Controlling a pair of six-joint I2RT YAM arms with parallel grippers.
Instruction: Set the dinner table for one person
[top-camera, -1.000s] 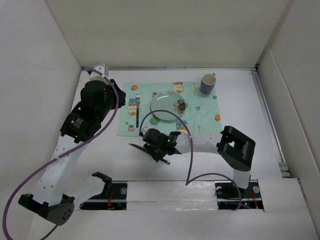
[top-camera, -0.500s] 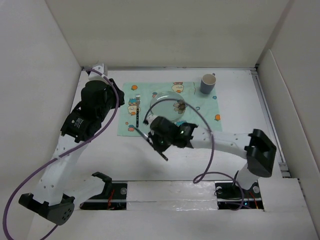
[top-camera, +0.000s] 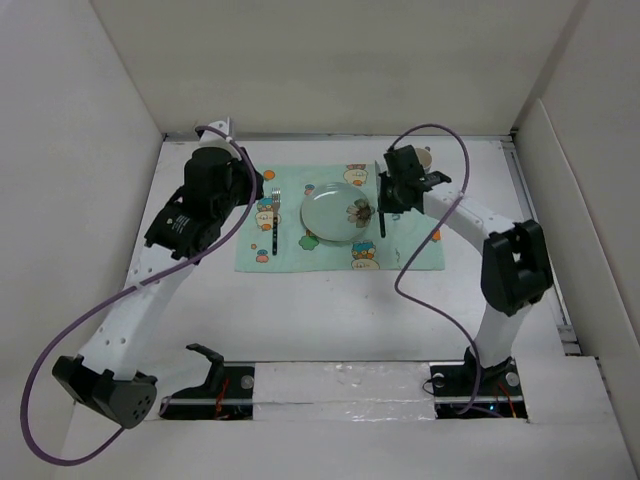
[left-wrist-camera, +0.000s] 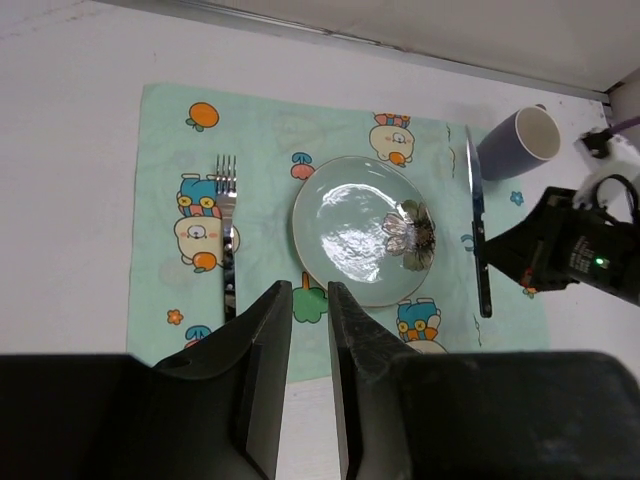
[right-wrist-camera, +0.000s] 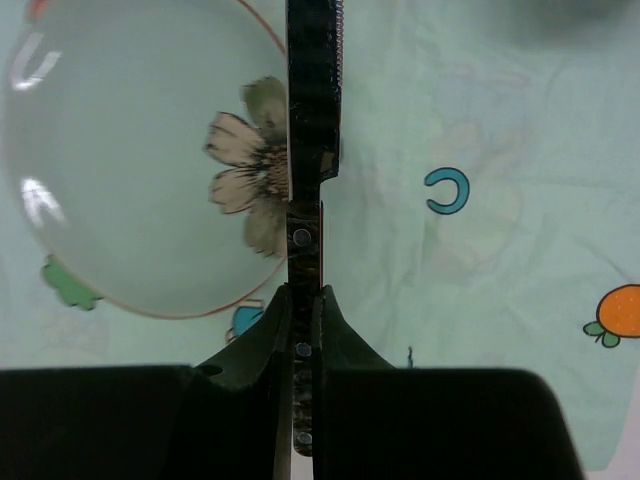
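Observation:
The white dinner table (top-camera: 300, 310) carries a mint-green placemat (top-camera: 300, 255) with a fork (top-camera: 274, 225) on its left and a pale plate (top-camera: 335, 212) in the middle. My right gripper (top-camera: 385, 200) is shut on the dark handle of a knife (right-wrist-camera: 305, 230), holding it along the plate's right side, blade pointing away from me. In the left wrist view the knife (left-wrist-camera: 478, 230) sits between the plate (left-wrist-camera: 360, 230) and a blue-grey cup (left-wrist-camera: 520, 140). I cannot tell whether it touches the mat. My left gripper (left-wrist-camera: 310, 300) hovers high over the mat's left side (top-camera: 248, 190), jaws slightly apart, empty.
The cup stands at the placemat's far right corner, close behind my right wrist. White walls enclose the table on the left, back and right. The right arm's cable (top-camera: 430, 250) loops over the mat's right edge.
My right arm has carried the knife from the near table in front of the mat up to the plate's right side. My left arm shifted slightly farther back.

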